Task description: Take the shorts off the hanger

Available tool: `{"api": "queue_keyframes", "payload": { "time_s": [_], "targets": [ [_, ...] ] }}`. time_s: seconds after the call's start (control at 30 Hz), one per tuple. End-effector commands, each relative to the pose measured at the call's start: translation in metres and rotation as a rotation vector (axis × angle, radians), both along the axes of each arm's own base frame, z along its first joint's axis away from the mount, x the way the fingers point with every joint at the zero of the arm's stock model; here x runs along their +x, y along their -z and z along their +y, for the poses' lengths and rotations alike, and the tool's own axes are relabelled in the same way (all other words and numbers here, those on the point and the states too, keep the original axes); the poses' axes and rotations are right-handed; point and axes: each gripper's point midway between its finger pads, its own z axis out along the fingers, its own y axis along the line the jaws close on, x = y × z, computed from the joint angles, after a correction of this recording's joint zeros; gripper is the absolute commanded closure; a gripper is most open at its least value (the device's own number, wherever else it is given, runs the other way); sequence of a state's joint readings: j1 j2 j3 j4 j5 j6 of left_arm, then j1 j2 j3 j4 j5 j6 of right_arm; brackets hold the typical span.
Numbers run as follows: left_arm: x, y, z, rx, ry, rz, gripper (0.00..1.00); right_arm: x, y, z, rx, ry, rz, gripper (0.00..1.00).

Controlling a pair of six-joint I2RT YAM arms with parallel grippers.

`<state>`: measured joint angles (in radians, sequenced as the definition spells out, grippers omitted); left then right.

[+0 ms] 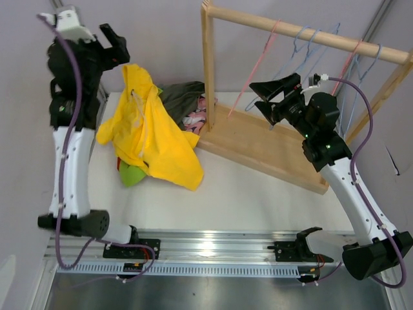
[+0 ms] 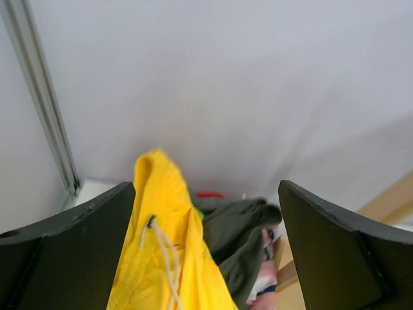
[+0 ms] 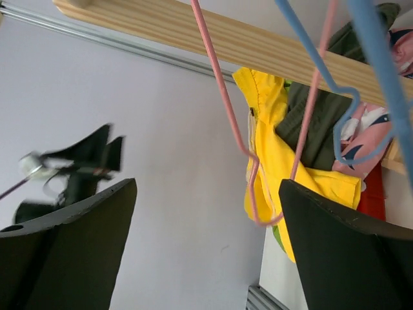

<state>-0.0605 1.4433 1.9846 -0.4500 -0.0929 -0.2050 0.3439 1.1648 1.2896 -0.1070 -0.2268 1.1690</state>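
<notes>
My left pincer (image 1: 116, 42) hangs high over the far left corner of the white table (image 1: 258, 194), its two black wedge-shaped fingers spread wide and clamped on nothing. Below it lies the heap of shorts. The bright yellow pair (image 1: 151, 135) sits on top, soft and crumpled, with a folded waistband peaking upward and a thin white drawstring (image 2: 164, 248) trailing down its front. Dark olive cloth (image 1: 184, 97) bunches behind it, a pink floral pair (image 1: 197, 116) shows at the foot of the rack's post, and a lime green edge (image 1: 132, 174) pokes out on the near side. All of them rest on the table to the left of the pale wooden rack (image 1: 258, 145).

My right pincer (image 1: 261, 97) is raised over the rack's flat plank base, its jaws likewise apart and empty. It points at a bare pink wire hanger (image 1: 258, 64) that hangs from the round wooden rail (image 1: 310, 32). Slim blue wire hangers (image 1: 303, 45) hang beside it, also bare.
</notes>
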Motion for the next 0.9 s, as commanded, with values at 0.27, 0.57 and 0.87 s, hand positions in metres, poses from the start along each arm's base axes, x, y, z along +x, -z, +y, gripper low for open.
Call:
{"api": "queue_keyframes", "payload": {
  "time_s": [0.27,0.57,0.87],
  "targets": [
    [-0.096,0.011,-0.041,-0.005,0.140,0.003,0.01,-0.041,-0.022,-0.024,-0.166,0.104,-0.098,0.01],
    [-0.153,0.168,-0.067,-0.037,0.254,0.267,0.01,-0.111,0.058,-0.069,-0.485,0.195,-0.193,0.00],
    [-0.204,0.276,-0.051,-0.005,0.242,0.427,0.01,-0.150,0.135,-0.116,-0.601,0.268,-0.145,0.01]
  ]
}}
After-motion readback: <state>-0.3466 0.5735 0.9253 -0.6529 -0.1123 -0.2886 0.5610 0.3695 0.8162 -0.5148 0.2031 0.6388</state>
